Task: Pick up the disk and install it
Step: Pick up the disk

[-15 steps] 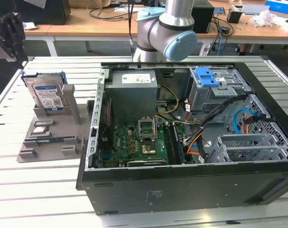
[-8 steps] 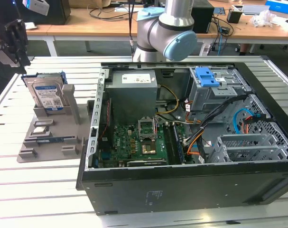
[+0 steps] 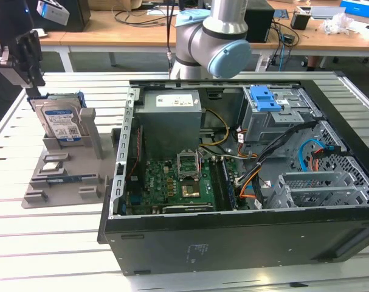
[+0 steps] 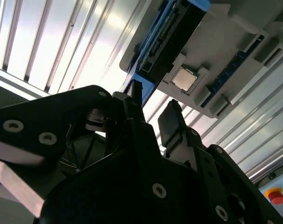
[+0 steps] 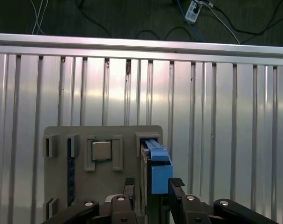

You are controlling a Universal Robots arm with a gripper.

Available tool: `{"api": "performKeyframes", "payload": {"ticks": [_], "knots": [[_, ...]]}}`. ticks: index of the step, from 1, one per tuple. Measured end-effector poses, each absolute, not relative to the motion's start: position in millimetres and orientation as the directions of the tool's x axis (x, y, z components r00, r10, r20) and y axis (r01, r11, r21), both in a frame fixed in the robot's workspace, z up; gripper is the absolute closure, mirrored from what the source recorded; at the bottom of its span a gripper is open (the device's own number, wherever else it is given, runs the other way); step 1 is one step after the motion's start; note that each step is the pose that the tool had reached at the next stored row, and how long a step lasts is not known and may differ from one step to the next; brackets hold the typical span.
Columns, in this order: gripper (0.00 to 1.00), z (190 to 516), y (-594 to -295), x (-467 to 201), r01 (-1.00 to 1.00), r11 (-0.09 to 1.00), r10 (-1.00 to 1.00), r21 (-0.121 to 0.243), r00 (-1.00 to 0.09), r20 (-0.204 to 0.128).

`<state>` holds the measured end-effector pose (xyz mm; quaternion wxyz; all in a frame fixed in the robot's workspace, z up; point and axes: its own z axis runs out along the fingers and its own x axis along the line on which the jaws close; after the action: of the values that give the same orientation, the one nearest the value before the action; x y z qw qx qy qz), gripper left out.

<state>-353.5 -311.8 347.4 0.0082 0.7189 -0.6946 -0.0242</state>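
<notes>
The disk (image 3: 60,121) stands upright on its edge in a grey holder (image 3: 62,182) at the exterior view's left, silver with a white-and-blue label and a blue frame. My gripper (image 3: 33,82) hangs just above its top edge. In the first wrist view the disk (image 5: 156,165) is seen edge-on, and the gripper (image 5: 152,189) is open with one finger on each side of the blue frame, not touching it. The second wrist view has the open gripper (image 4: 150,114) with the disk (image 4: 171,32) beyond its tips.
An open computer case (image 3: 245,231) lies to the exterior view's right of the holder, with a grey power supply (image 3: 171,118), a motherboard (image 3: 172,185) and a drive bay with a blue latch (image 3: 264,97). The holder also carries a chip (image 5: 100,150). The table (image 3: 50,255) is slatted.
</notes>
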Motion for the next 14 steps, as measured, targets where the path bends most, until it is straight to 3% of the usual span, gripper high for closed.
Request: {"api": "performKeyframes", "payload": {"ticks": [14], "knots": [[0.58,316,-303,-351,-0.998,-0.038,-0.999,0.046,0.037,-0.023]]}}
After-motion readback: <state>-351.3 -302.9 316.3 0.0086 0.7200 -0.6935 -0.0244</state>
